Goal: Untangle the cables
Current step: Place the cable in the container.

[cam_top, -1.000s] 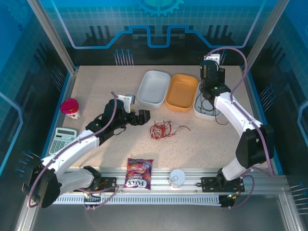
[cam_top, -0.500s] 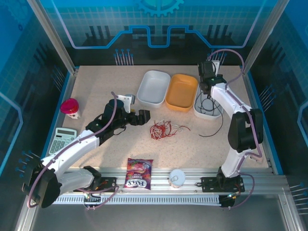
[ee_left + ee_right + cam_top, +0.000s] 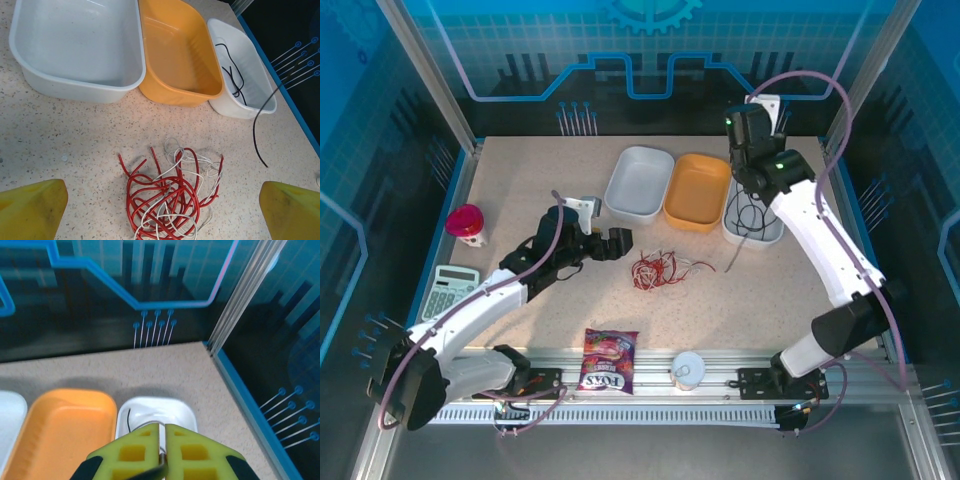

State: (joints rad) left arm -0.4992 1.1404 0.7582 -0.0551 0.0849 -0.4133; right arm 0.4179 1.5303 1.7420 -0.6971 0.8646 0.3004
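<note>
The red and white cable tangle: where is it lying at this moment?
In the top view, the tangle lies centrally, on the near side of the orange tub and just right of the left gripper.

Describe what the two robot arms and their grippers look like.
The left arm and right arm both have glossy white curved link shells joined by black motor housings, with a thick pale-purple hose running alongside each. The left gripper has a black body and plain yellow fingers. The right gripper has yellow-green fingers with square cut-outs.
</note>
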